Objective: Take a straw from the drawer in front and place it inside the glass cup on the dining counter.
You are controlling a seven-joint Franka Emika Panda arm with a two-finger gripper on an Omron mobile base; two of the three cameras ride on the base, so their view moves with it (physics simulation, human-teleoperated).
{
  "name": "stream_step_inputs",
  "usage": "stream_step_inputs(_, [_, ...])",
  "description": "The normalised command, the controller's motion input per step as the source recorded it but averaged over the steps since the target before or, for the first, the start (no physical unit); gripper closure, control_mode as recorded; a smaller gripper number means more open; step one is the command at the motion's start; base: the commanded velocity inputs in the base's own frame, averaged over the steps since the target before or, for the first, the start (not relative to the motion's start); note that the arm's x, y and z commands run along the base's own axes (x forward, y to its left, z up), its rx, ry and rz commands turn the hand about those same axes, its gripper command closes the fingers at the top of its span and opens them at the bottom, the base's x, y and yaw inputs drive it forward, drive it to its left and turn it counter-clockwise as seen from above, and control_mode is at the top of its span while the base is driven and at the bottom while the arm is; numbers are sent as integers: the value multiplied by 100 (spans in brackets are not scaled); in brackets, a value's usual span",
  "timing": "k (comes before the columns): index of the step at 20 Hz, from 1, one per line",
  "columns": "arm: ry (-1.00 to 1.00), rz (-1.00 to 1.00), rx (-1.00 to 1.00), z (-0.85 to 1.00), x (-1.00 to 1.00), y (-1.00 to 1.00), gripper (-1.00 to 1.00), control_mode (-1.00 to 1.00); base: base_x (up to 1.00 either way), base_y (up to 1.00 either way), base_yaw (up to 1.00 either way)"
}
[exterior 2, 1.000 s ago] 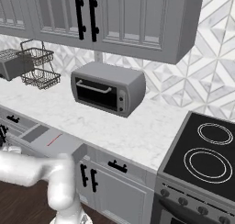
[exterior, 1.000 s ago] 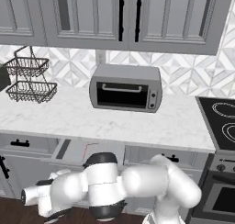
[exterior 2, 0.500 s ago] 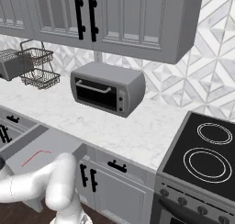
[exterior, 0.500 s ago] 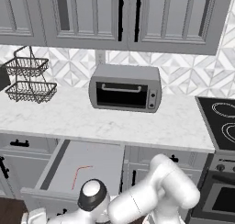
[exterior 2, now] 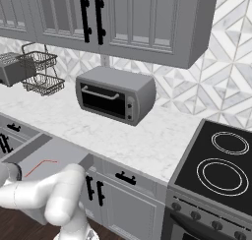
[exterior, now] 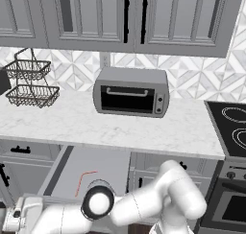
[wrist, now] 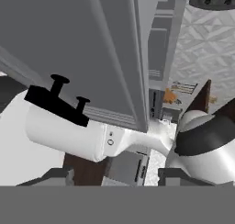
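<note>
- Jaws: you could not tell how far apart they stood; their tips sat low in the hand view, well clear of the drawer's black bar handle (wrist: 57, 104), with no grip visible.
- Your drawer (exterior: 103, 167) stood pulled out below the white surface (exterior: 72, 122).
- Inside it lay one thing, the pink-red straw (exterior: 84, 180), flat on the grey floor, bent end toward the cabinets.
- Your toaster oven (exterior: 131, 91) and wire basket (exterior: 29, 82) stood on that surface.

Grey panelled wall cabinets (exterior: 134, 17) with black bar handles hang above a white marble worktop (exterior: 91, 125). A grey toaster oven (exterior: 130, 91) stands against the diamond-patterned backsplash (exterior 2: 226, 81), a wire basket rack (exterior: 30, 82) to one side, a black stove (exterior 2: 216, 167) to the other.
</note>
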Motion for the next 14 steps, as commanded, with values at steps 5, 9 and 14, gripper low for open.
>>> stream_step_inputs(5, [-31,-9,63,96,-69,-93,-100,-100,0,0,0])
stream_step_inputs(9, [18,-45,76,32,-40,-93,-100,-100,0,0,0])
stream_step_inputs(14, [22,-66,58,-35,-25,-80,-100,-100,0,0,0])
